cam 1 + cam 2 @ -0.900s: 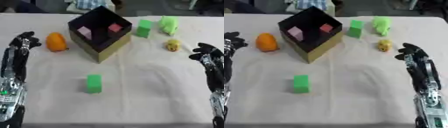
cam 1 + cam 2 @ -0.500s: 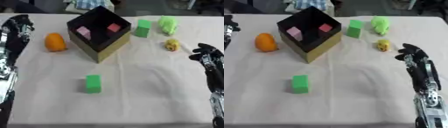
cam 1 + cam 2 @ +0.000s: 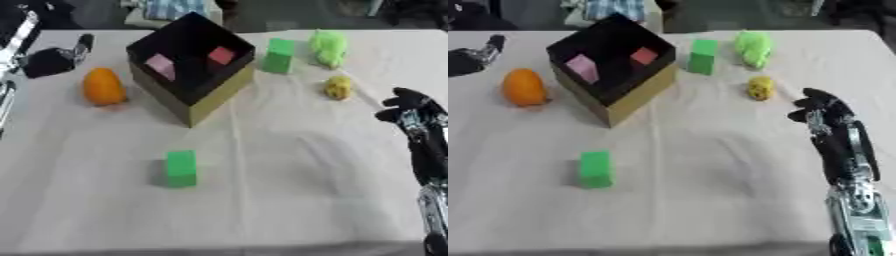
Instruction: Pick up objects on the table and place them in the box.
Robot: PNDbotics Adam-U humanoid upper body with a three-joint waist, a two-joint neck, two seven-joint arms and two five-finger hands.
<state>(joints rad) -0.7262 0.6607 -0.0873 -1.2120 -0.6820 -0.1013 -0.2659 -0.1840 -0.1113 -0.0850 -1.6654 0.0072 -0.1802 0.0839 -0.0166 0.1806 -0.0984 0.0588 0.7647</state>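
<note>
A black box [image 3: 219, 95] with tan sides stands at the table's far middle, with a pink block [image 3: 160, 66] and a red block [image 3: 221, 55] inside. An orange fruit-like thing [image 3: 103, 86] lies left of the box. My left hand [image 3: 50, 61] hovers just up and left of it, open, holding nothing. A green block [image 3: 181, 168] lies nearer me in the middle. Right of the box are another green block [image 3: 280, 55], a lime green toy [image 3: 328, 47] and a small yellow toy [image 3: 339, 87]. My right hand [image 3: 826, 107] hovers open at the right, fingers up, below the yellow toy.
A pale cloth covers the table [image 3: 289, 200]. Its far edge runs just behind the box, with dark clutter beyond. My right forearm [image 3: 852, 190] stretches along the right side.
My left hand has risen from beside the orange thing to the far left and now hangs up and left of it, turned inward. The right hand has stayed put.
</note>
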